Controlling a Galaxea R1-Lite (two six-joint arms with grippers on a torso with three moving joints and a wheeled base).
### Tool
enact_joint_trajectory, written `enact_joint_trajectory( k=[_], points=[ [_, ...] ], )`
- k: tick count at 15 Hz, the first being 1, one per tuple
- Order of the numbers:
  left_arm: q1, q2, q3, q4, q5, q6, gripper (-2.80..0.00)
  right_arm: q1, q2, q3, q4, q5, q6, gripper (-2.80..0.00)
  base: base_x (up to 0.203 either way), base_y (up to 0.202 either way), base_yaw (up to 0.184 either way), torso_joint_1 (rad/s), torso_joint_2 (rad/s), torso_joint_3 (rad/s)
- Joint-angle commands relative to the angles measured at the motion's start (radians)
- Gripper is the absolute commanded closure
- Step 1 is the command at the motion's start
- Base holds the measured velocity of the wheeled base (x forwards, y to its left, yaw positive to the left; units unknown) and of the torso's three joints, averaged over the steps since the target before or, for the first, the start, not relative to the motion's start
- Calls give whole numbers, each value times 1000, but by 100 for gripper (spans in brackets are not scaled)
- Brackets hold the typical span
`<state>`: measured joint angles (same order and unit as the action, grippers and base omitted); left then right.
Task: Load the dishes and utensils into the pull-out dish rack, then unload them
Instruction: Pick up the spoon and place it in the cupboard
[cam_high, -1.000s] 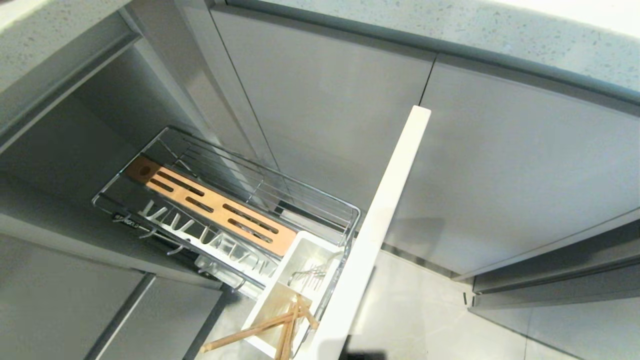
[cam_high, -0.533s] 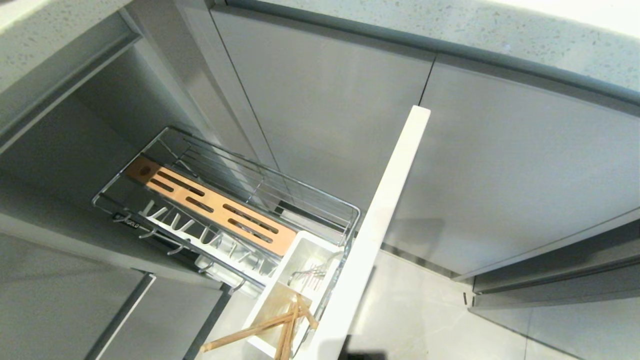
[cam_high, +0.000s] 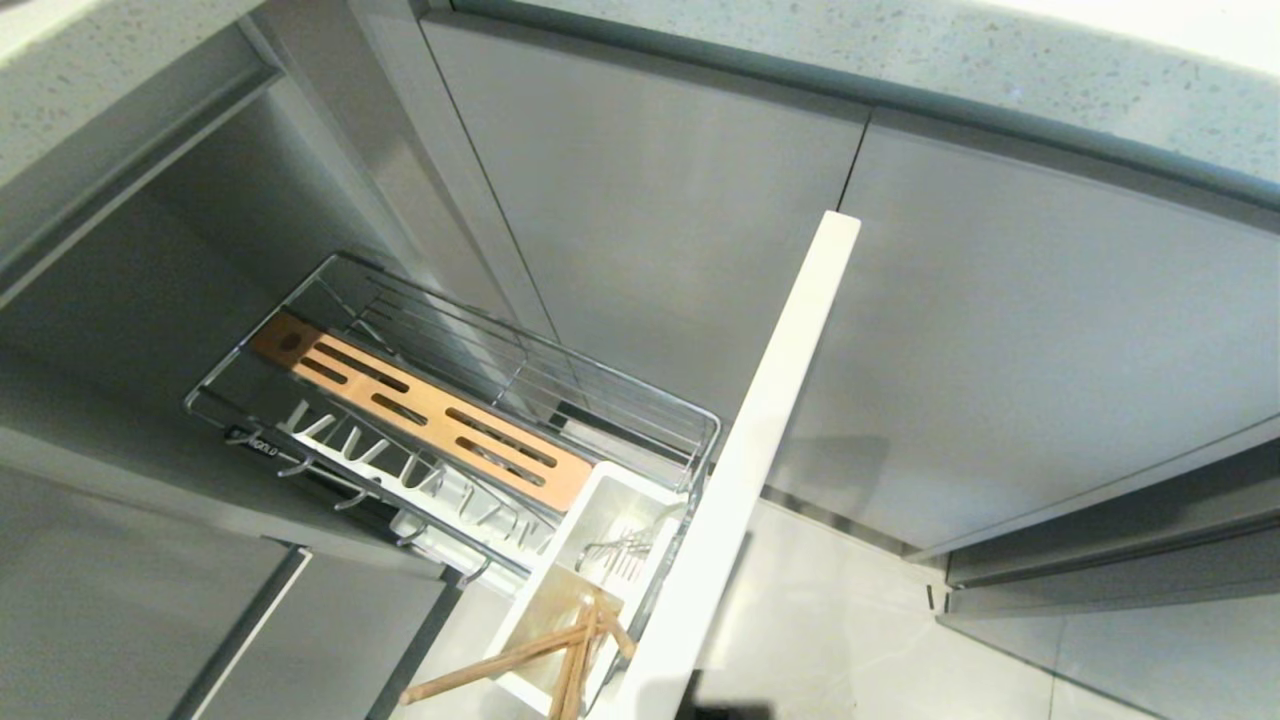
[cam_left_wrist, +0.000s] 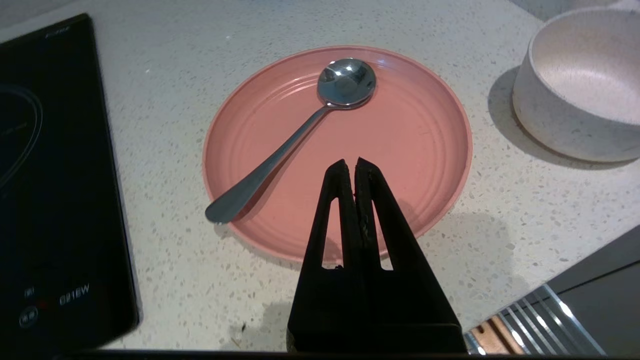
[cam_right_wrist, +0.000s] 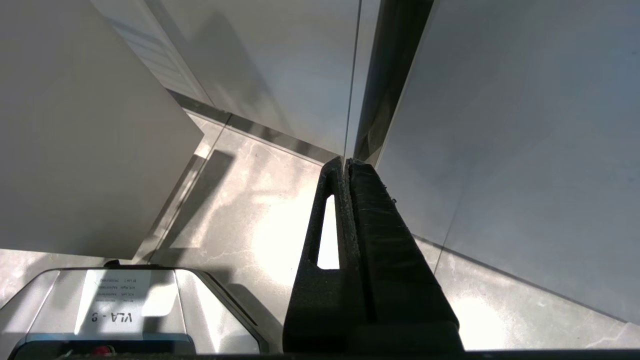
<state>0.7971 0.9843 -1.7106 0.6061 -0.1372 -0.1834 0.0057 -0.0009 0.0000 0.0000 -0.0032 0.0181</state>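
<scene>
The pull-out dish rack (cam_high: 460, 420) stands drawn out of the cabinet, with its orange-brown slotted board (cam_high: 430, 410) and white utensil tub (cam_high: 600, 540). Wooden chopsticks (cam_high: 560, 645) lean in the tub's near compartment. In the left wrist view a pale-pink plate (cam_left_wrist: 400, 130) lies on the speckled counter with a silver spoon (cam_left_wrist: 295, 135) resting on it. A white bowl (cam_left_wrist: 580, 85) stands beside the plate. My left gripper (cam_left_wrist: 350, 164) hovers shut and empty above the plate's near half. My right gripper (cam_right_wrist: 346, 161) hangs shut and empty beside the cabinet fronts above the floor.
A black induction hob (cam_left_wrist: 55, 190) lies on the counter beside the plate. The rack's pale front panel (cam_high: 760, 450) juts out across the floor space. Closed grey cabinet doors (cam_high: 1050, 340) line the back. A corner of the rack (cam_left_wrist: 530, 325) shows below the counter edge.
Nothing moves in the head view; neither arm appears there and the rack and chopsticks stay as they were.
</scene>
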Motion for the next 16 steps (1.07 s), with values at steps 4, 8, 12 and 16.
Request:
enact_joint_trajectory(
  k=[4,8,12,16],
  points=[
    [102,151,-119,67,-79,31,0,0,1,2,0,0,0,0,0,0,0,0,0,0],
    [132,218,-226,197,-125,91,0,0,1,2,0,0,0,0,0,0,0,0,0,0],
    [162,252,-227,248,-131,91,0,0,1,2,0,0,0,0,0,0,0,0,0,0],
    [189,266,-227,248,-134,44,0,0,1,2,0,0,-1,0,0,0,0,0,0,0]
  ],
)
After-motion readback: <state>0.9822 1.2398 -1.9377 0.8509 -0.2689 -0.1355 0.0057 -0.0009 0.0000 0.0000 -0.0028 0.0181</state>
